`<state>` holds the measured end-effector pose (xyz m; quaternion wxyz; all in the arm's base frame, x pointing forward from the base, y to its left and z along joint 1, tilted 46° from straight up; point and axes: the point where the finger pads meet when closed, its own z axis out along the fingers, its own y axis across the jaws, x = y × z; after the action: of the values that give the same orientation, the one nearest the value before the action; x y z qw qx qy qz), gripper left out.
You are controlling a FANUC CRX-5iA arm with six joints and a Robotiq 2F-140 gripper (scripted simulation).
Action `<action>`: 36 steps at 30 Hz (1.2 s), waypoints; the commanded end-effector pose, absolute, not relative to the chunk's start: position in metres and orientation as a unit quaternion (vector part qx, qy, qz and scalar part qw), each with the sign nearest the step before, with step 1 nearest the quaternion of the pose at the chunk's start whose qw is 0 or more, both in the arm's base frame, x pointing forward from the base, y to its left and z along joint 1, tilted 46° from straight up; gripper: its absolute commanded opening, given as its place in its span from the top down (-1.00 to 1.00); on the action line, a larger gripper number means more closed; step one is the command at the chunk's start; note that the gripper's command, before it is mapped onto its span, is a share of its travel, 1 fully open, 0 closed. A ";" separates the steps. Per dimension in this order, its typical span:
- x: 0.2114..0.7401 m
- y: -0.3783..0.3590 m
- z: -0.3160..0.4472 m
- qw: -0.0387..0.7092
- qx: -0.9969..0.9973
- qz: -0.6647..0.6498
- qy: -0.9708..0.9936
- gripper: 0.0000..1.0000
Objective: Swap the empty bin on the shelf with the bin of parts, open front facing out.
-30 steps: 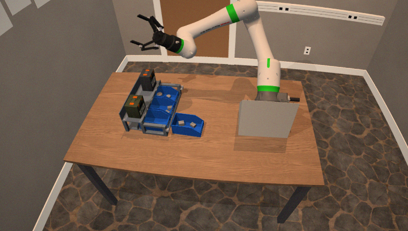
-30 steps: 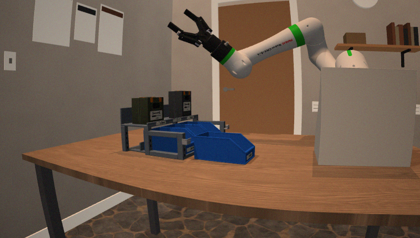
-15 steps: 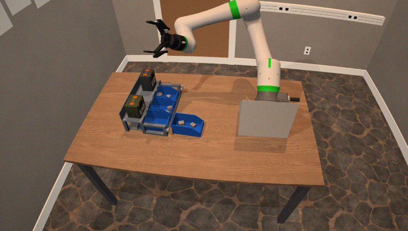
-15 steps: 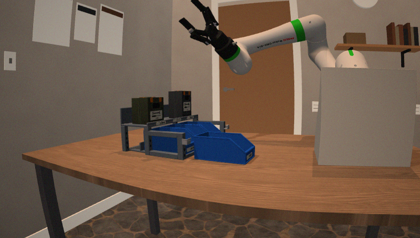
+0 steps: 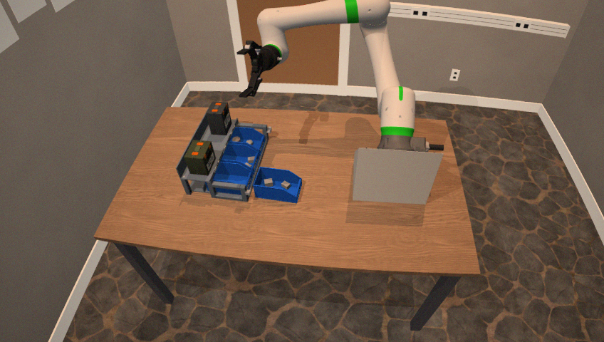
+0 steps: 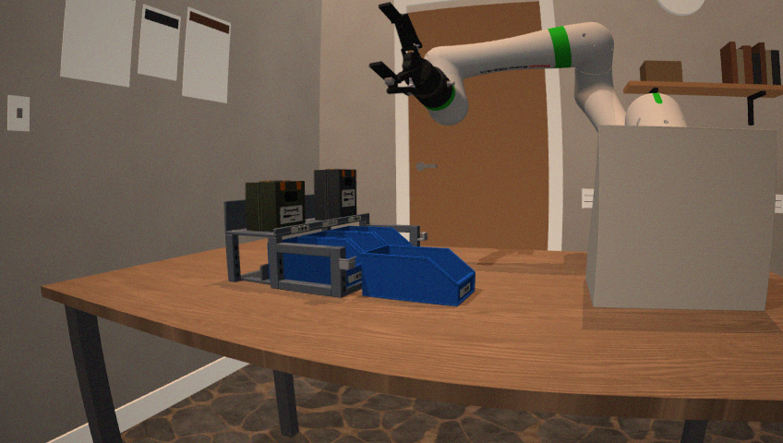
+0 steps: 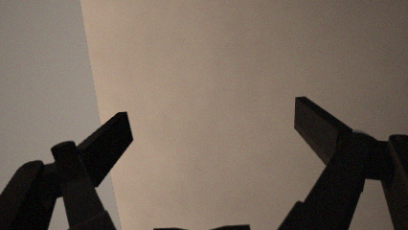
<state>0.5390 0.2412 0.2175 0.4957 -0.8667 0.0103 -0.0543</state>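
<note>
Spread wide and grasping nothing, the black two-finger gripper [image 5: 246, 74] [image 6: 382, 36] [image 7: 210, 120] hangs in the air at the end of the white, green-banded robot arm [image 5: 315, 16] [image 6: 511, 52], well above the brown wooden worktop [image 5: 322, 237] [image 6: 494, 340]. Its fingers point away from the worktop in the exterior view, and the wrist view shows bare wall or ceiling surfaces between them. Below the gripper stands the low grey shelf [image 5: 228, 185] [image 6: 307, 249], carrying on its upper board a dark olive case [image 5: 199, 157] [image 6: 274, 205] and a dark grey case [image 5: 219, 118] [image 6: 335, 194], both with orange latches. Three blue open-fronted bins sit side by side in the shelf's lower level, also below the gripper: the two farther ones hold small pale parts, while the nearest, the empty blue bin [image 5: 232, 172] [image 6: 307, 268], shows none. Lower than the gripper too, the blue bin with parts [image 5: 277, 192] [image 6: 415, 277] stands upright on the worktop, just in front of the empty one, with two small pale blocks inside.
</note>
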 end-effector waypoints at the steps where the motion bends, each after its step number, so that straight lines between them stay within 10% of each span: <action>1: 0.519 0.223 0.204 0.440 -0.898 -0.024 -0.010 -1.00; 36: 0.503 -0.009 0.250 -0.037 -0.997 0.013 -0.073 -1.00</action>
<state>0.5014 0.0016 0.2675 0.0008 -0.9999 -0.0134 0.0009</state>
